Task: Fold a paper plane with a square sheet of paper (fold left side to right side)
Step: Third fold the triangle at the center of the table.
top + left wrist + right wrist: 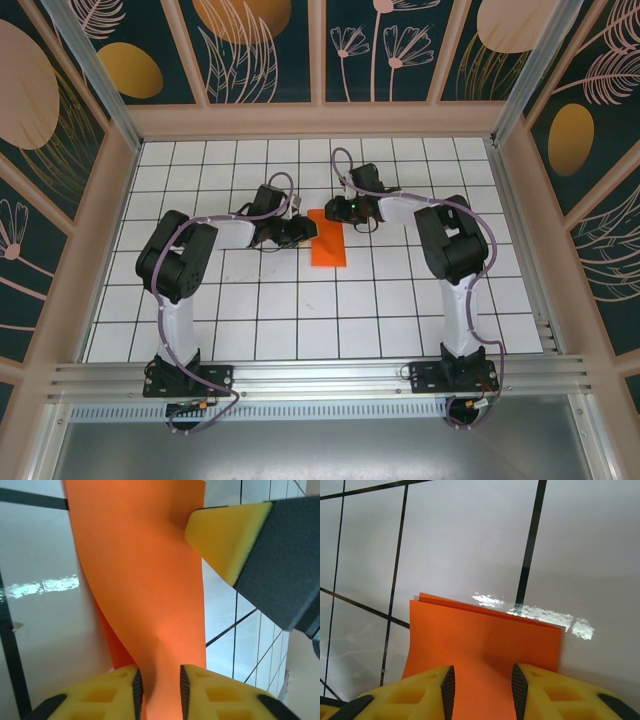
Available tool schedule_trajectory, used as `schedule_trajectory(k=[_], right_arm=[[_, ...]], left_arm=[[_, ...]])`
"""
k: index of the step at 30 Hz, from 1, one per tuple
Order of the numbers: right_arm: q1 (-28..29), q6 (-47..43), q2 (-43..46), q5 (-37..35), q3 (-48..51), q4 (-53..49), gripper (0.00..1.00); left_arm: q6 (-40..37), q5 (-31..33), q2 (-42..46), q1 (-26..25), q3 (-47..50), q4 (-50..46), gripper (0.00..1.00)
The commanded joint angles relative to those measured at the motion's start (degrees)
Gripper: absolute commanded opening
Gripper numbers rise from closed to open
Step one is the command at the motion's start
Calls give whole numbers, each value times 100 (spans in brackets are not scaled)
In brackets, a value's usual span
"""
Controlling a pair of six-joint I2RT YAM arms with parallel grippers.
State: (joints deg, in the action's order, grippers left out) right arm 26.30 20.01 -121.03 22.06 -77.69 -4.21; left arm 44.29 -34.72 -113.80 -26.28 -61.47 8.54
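Observation:
The square sheet of paper [329, 243] is bright orange and lies folded into an upright rectangle about one tile wide at mid-table. My left gripper [301, 232] is at its left edge. In the left wrist view the paper [145, 580] curves up off a lower layer and runs into the narrow gap of the gripper [159, 692], whose pads stand apart. My right gripper [346, 212] is at the sheet's top right. Its jaws [481, 690] stand apart over the doubled paper [485, 640]. One of its fingers [235, 535] shows in the left wrist view.
The floor is white tile with a black grid [400, 300]. Wooden-framed patterned walls [115, 190] surround it. A metal rail [320, 375] carries both arm bases along the near edge. Bare tiles lie in front of the paper.

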Motion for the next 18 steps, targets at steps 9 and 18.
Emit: schedule_trajectory(k=[9, 18], right_arm=[[-163, -452, 1897, -323, 1498, 915, 64], [740, -1407, 4156, -1232, 3858, 1851, 67]], left_arm=[[104, 131, 217, -100, 187, 17, 13], [345, 81, 374, -123, 297, 184, 9]])
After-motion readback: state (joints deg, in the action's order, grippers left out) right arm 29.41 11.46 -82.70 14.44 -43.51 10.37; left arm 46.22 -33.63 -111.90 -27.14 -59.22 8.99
